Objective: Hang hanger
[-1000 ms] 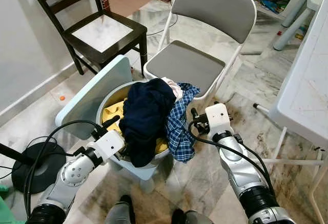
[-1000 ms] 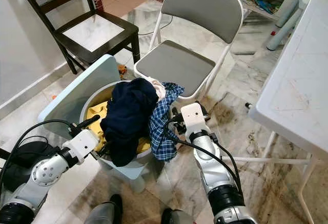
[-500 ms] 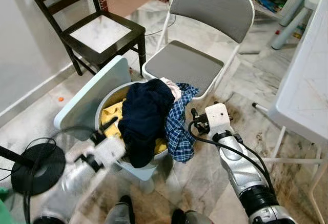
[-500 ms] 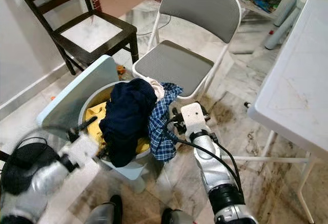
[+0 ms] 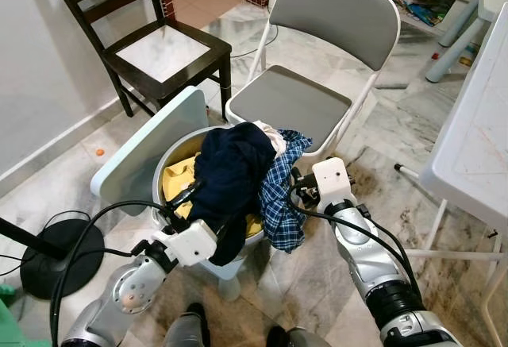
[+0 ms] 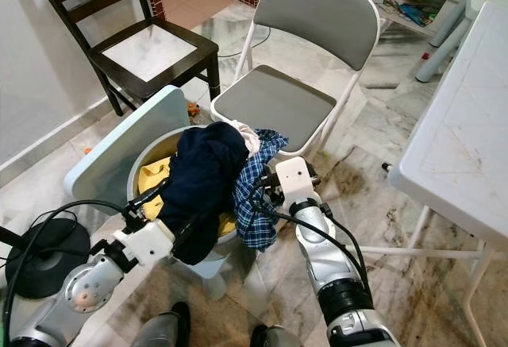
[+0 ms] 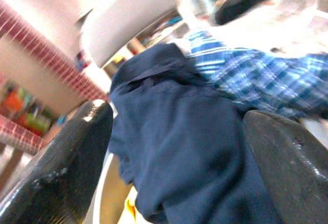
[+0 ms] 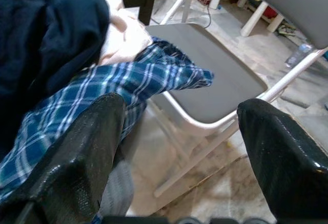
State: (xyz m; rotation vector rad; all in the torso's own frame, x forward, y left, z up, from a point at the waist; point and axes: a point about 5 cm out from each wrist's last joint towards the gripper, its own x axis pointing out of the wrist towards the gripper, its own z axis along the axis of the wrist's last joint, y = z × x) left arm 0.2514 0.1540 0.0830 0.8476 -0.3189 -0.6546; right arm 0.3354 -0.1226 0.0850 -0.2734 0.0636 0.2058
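Observation:
A round tub (image 5: 168,155) holds a heap of clothes: a navy garment (image 5: 234,164) on top, a blue plaid shirt (image 5: 282,204) draped over the rim, and yellow cloth (image 5: 176,179) below. I see no hanger. My left gripper (image 5: 208,206) is open at the tub's near side, its fingers (image 7: 66,172) either side of the navy garment (image 7: 179,147). At the tub's right side, my right gripper (image 5: 293,189) is open against the plaid shirt (image 8: 118,85).
The tub rests on a pale blue chair (image 5: 147,152), its back on the left. A grey folding chair (image 5: 302,101) is just behind the tub, a dark wooden chair (image 5: 159,49) at the back left. A white table (image 5: 476,140) lies on the right, a black fan base (image 5: 59,256) on the left.
My left arm has swung in toward the tub, and its fingers now reach the navy garment. The right arm has barely moved. The camera shifted slightly.

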